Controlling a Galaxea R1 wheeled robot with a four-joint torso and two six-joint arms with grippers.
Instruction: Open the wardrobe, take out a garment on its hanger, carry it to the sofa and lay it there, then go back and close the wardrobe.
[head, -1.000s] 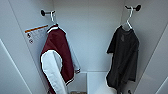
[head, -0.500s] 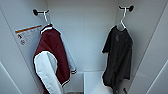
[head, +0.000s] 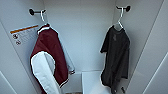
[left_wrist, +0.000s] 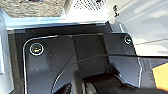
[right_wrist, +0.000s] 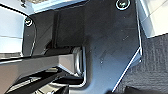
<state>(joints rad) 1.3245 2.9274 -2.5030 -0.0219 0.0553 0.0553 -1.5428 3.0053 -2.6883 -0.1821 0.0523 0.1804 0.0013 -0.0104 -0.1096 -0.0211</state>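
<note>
Since the wardrobe (head: 82, 35) stands open, its white interior shows from left to right: a black peg (head: 32, 11) carrying the maroon jacket (head: 50, 62), a low shelf (head: 91, 81), then the garment (head: 116, 58), hanging on its hanger (head: 120, 18) from the right-hand peg. The black fabric looks limp and light, likely to slip, so the hook or hanger neck seems the surest hold. Whether either gripper is released or clenched cannot be told.

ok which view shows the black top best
The head view: the black top hangs full length from its hanger on the right peg in the open wardrobe. The wrist views show robot parts and floor, nothing of it.
</note>
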